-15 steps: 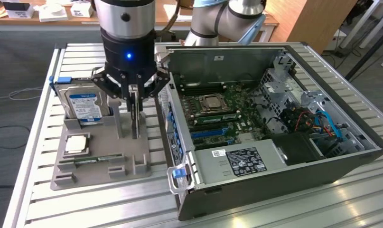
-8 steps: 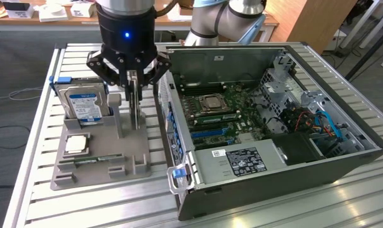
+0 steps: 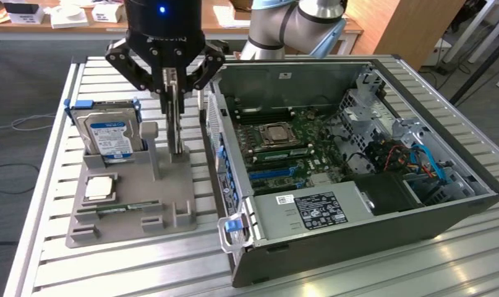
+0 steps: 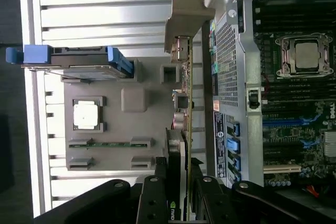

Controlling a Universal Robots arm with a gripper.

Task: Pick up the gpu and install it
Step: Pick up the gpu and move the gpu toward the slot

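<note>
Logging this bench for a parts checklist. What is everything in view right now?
gpu: one, dark board, standing on edge in the grey holder.
hard drive: one, silver, blue-white label, upright in the holder.
processor chip: one, silver, flat on the holder.
memory stick: one, green, on edge in the holder.
grey holder: one, on the slatted table.
computer case: one, dark, open, on the table.
arm: one, grey, over the table.
claw: one, black, shut on the gpu.

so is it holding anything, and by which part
The gripper looks shut on the gpu, by its upper edge; the card stands upright in the grey holder.
</note>
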